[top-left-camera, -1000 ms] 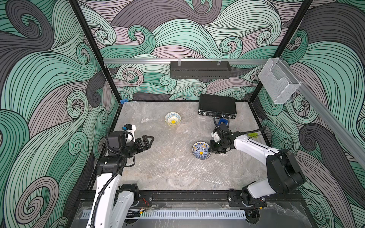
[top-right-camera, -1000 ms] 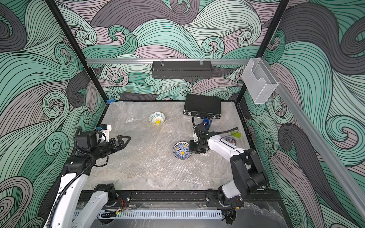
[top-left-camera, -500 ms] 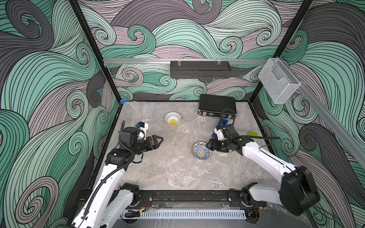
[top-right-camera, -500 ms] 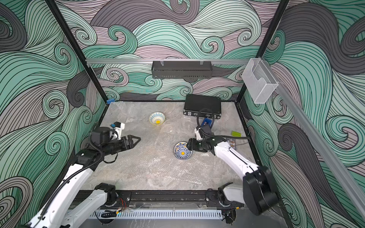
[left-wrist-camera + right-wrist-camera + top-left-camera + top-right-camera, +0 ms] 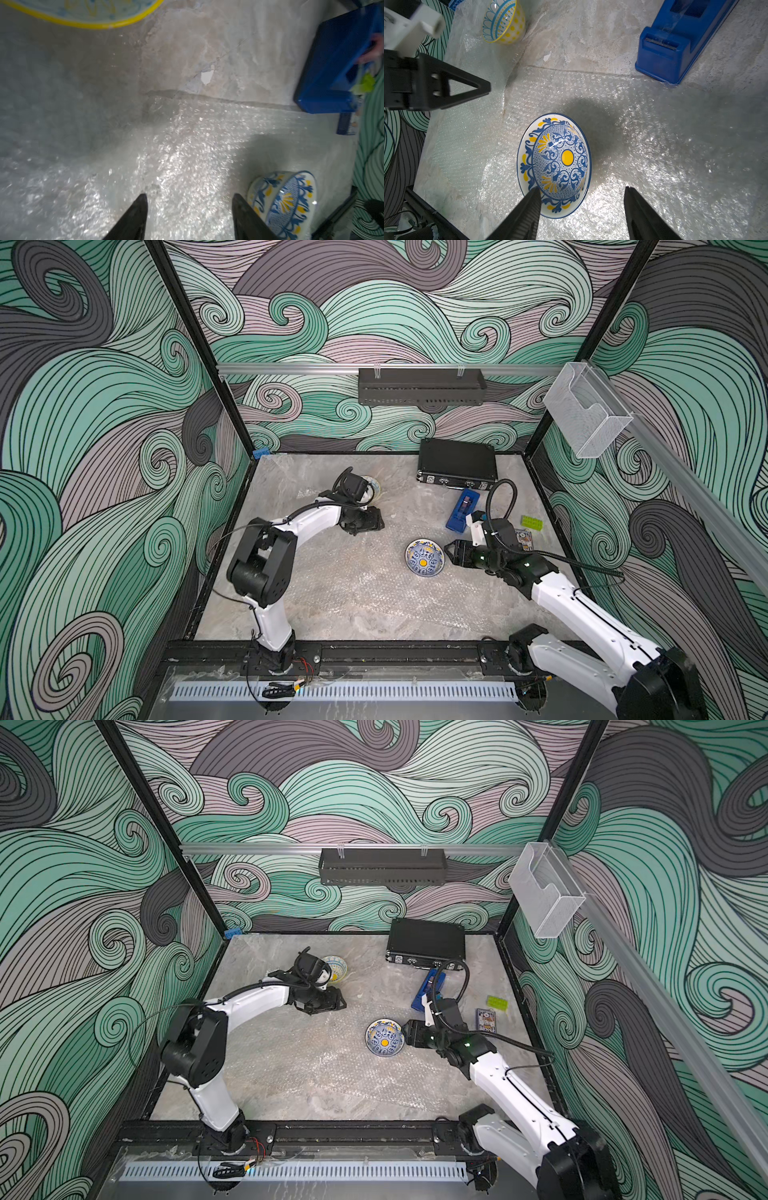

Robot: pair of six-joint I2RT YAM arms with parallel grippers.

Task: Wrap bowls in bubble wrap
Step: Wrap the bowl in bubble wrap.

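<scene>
The blue-white bowl [image 5: 424, 558] [image 5: 385, 1042] [image 5: 556, 164] sits upright on the bubble wrap [image 5: 353, 585] [image 5: 307, 1056] [image 5: 654, 145], which lies flat on the table. My right gripper [image 5: 448, 552] [image 5: 409, 1034] [image 5: 581, 189] is open just right of that bowl, holding nothing. The pale bowl [image 5: 338, 968] [image 5: 503, 22] stands near the back, partly hidden by my left wrist in a top view. My left gripper [image 5: 379, 523] [image 5: 341, 1003] [image 5: 188, 196] hovers open over the wrap's far edge [image 5: 187, 145], with the blue-white bowl [image 5: 286, 203] off to one side.
A blue tape dispenser [image 5: 462, 510] [image 5: 679, 41] lies behind the right gripper. A black case [image 5: 457, 466] stands at the back wall. A green brick [image 5: 532, 522] and a card pack [image 5: 485, 1020] lie at the right edge.
The right gripper opened, let go of the blue-white bowl's rim and backed off slightly. The left arm swung from the left edge towards the middle, near the pale bowl, its jaws narrowing somewhat.
</scene>
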